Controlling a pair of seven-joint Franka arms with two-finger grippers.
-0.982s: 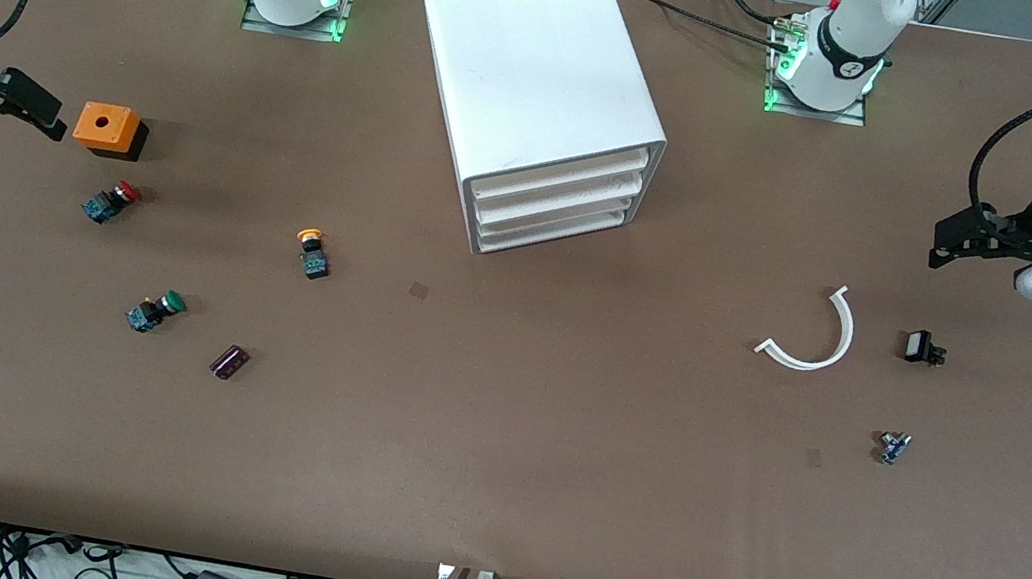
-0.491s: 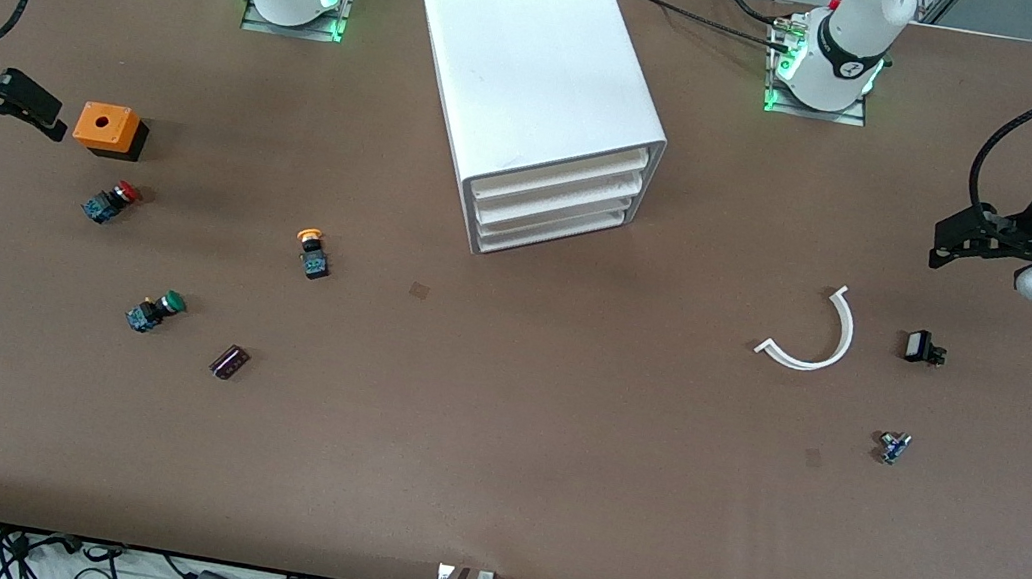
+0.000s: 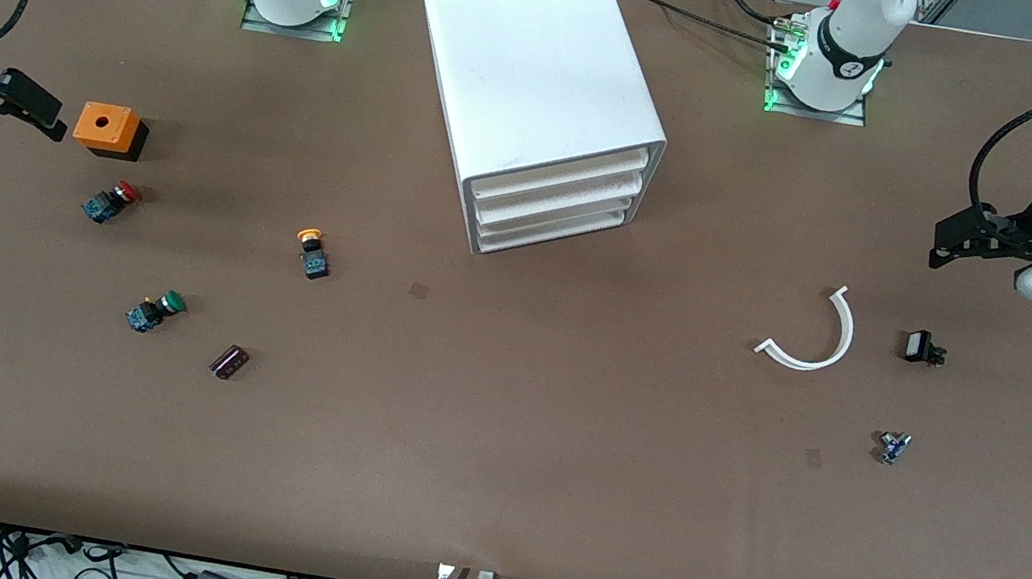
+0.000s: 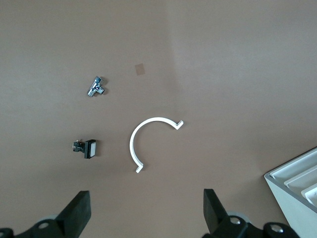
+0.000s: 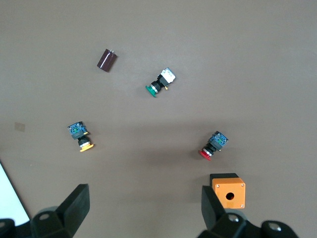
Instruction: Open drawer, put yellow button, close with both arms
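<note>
The white cabinet [image 3: 542,71] stands in the middle of the table, and its top drawer [image 3: 560,178] is shut. The yellow button [image 3: 311,253] lies on its side on the table, nearer to the front camera than the cabinet and toward the right arm's end; the right wrist view shows the yellow button [image 5: 80,135] too. My right gripper [image 3: 46,114] hangs open and empty beside the orange box [image 3: 106,128], well apart from the button. My left gripper [image 3: 948,245] hangs open and empty over the left arm's end of the table. Both wrist views show wide gaps: right gripper [image 5: 143,204], left gripper [image 4: 147,208].
A red-capped button [image 3: 109,201], a green-capped button [image 3: 154,310] and a dark cylinder [image 3: 229,361] lie near the yellow one. Toward the left arm's end lie a white curved strip [image 3: 813,331], a small black switch [image 3: 922,348] and a tiny metal part [image 3: 893,447].
</note>
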